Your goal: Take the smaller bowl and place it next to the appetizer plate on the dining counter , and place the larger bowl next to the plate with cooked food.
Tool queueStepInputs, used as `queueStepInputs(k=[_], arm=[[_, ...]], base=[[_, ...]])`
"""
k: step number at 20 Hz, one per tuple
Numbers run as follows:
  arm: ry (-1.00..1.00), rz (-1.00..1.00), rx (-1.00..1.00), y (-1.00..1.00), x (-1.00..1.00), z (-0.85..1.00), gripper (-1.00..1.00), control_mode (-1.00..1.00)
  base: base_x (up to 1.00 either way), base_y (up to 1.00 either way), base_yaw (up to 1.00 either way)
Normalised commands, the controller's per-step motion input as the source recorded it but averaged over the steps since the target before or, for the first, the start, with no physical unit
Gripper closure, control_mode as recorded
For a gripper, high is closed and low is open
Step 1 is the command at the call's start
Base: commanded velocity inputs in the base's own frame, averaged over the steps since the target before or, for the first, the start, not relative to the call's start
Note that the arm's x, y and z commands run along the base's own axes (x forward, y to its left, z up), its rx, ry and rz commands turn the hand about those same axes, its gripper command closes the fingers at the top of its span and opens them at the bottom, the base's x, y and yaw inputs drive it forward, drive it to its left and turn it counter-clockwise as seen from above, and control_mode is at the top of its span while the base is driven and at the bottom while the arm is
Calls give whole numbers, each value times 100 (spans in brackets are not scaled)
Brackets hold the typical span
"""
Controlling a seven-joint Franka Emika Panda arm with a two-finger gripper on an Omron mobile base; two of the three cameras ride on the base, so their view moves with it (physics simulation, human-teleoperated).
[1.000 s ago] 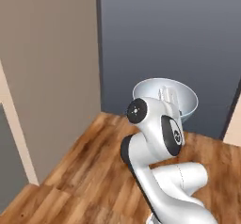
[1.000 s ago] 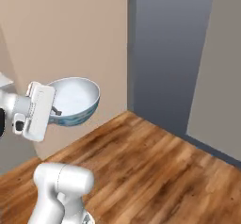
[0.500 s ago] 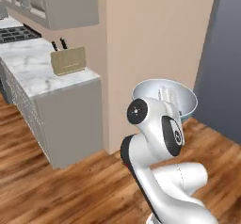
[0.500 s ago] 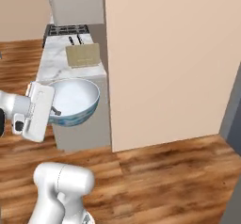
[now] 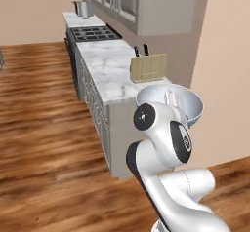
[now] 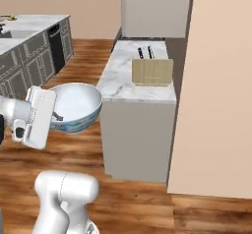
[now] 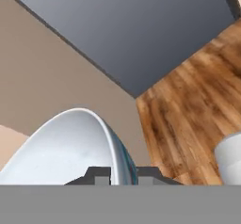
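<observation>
The gripper (image 7: 123,176) pinches the rim of the larger bowl (image 6: 74,107), carried mid-air at left-centre of the right base view. Honestly, a thin rim grip could slip if the base swings near that worktop (image 6: 133,80).

Three cameras: two on the base behind the arm, one on the hand.

The left base view looks forward and down past the arm, which rises from its lower right, along a marble worktop (image 5: 114,70) with a knife block (image 5: 148,67) and a stove (image 5: 93,32) farther off. The right base view faces the same worktop (image 6: 138,75) and knife block (image 6: 152,72) from the other side, the arm at its lower left, with a grey-fronted counter (image 6: 27,46) far off at its left. Both share the larger bowl (image 5: 180,104) held above the arm. The hand view sits close behind the fingers (image 7: 101,175), looking along the bowl's rim (image 7: 110,138) between them toward wood floor (image 7: 188,100) and walls.
</observation>
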Motion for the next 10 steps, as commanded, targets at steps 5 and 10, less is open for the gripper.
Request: queueStepInputs(k=[5,10], arm=[[0,0,0,0,0,0,100,100],[0,0,0,0,0,0,100,100]], base=[[100,83,38],[100,66,27]])
